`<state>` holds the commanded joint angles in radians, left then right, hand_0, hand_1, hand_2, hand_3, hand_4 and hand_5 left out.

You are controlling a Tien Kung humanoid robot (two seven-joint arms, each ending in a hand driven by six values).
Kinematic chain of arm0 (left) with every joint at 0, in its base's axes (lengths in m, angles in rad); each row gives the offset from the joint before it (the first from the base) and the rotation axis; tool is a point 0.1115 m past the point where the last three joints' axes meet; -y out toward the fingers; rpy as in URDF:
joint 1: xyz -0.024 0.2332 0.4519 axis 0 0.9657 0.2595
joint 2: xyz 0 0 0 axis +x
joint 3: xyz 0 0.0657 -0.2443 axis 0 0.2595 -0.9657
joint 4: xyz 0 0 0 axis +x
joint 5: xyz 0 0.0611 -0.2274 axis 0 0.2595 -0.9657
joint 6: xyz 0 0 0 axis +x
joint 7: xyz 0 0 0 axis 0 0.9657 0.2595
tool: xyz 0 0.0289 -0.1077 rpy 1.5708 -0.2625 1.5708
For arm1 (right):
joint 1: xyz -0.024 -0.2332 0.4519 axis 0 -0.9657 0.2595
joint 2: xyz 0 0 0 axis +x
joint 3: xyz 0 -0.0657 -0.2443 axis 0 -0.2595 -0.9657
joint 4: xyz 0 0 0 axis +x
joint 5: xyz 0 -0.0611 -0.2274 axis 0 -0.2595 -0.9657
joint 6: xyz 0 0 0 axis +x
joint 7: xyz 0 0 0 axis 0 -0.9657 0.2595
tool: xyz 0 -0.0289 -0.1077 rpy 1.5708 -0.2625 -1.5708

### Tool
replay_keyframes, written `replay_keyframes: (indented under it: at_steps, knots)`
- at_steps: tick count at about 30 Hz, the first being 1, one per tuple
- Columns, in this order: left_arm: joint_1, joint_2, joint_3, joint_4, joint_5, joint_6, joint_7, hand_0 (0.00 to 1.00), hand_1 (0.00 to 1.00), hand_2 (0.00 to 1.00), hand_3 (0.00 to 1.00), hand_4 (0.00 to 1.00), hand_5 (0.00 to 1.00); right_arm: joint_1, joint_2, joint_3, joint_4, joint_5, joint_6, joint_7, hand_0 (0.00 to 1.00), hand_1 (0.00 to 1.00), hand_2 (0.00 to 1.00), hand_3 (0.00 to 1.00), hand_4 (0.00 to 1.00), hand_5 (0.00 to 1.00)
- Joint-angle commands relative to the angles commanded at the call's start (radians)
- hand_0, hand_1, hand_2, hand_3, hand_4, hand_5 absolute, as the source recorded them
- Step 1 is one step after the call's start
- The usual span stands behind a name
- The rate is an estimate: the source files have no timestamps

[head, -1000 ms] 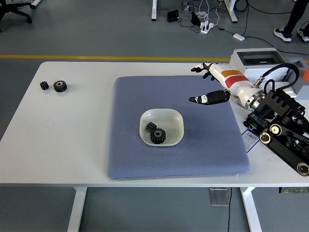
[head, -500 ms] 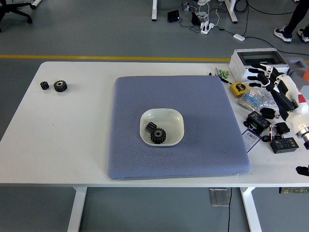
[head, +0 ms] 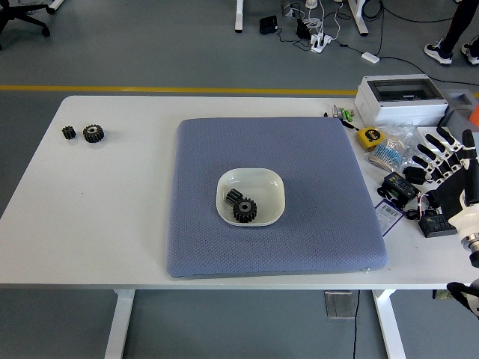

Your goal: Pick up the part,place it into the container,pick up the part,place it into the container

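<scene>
1. A white table [head: 112, 217] stands on a grey floor crossed by a yellow line [head: 150, 89] just beyond the far edge; cables and a power strip [head: 320, 41] lie farther back, and a person's shoes [head: 449, 51] show at the top right
2. A blue-grey mat [head: 299, 194] covers the middle of the table, with a white bowl [head: 251, 179] resting near its centre
3. Inside the bowl lie two black gears [head: 241, 206], the larger one toward the near rim and the smaller one touching it on the left
4. Two more black gears [head: 84, 133] sit well apart from the mat, near the table's far left edge, the small one just left of the larger
5. At the right edge are a white box [head: 397, 101], a yellow tape measure [head: 367, 137], a clear bag [head: 389, 153] and small black electronics [head: 400, 187]
6. The right hand [head: 447, 161] hovers over that clutter at the picture's right border, fingers spread and holding nothing
7. Compared with half a second ago, the right hand has drawn back lower and farther right; a second ago it reached over the mat's far right corner
8. The bowl and all four gears lie where they did then
</scene>
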<state>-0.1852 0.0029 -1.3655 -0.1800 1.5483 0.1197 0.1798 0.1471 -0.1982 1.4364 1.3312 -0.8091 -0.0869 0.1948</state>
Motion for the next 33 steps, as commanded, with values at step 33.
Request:
replay_keyframes:
  at_steps: [33]
  knots:
    - [-0.008,0.002,0.012,0.0,-0.021,0.0,-0.003,0.67,0.651,0.627,0.558,0.575,0.528,0.023,0.024,-0.034,-0.114,0.211,-0.029,0.082,0.819,0.798,0.827,0.844,0.998,0.87]
